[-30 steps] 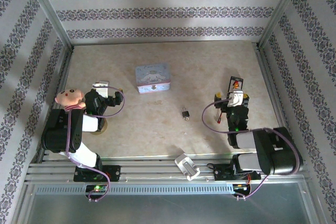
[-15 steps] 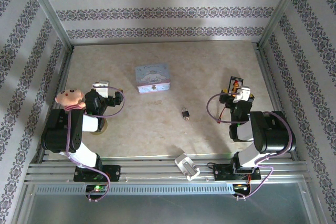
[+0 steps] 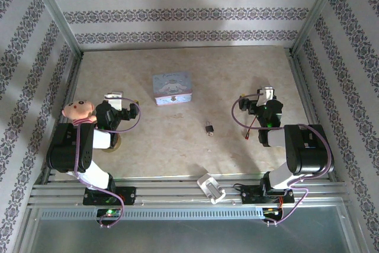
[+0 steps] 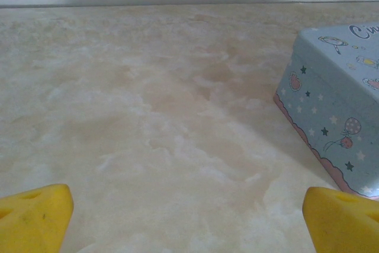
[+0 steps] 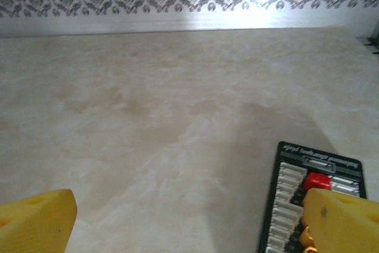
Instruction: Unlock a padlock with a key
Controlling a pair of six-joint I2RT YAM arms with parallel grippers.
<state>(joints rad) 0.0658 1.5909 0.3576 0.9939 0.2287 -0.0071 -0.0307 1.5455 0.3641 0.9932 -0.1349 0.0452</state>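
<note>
The left pincer and right pincer both gape, empty. The padlock lies on the counter between them, nearer the right; a tin sits ahead-right of the left.

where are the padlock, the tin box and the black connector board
padlock [image 3: 209, 128], top external view, dark body
tin box [image 3: 172, 87], top external view, middle of lid
black connector board [image 5: 288, 199], right wrist view, white slots

the table has a pale beige, marbled top. a pale blue tin box sits left of centre, toward the far side. the tiny dark padlock lies near the middle, well apart from the tin box. at the right, a black board with white slots lies flat.
</note>
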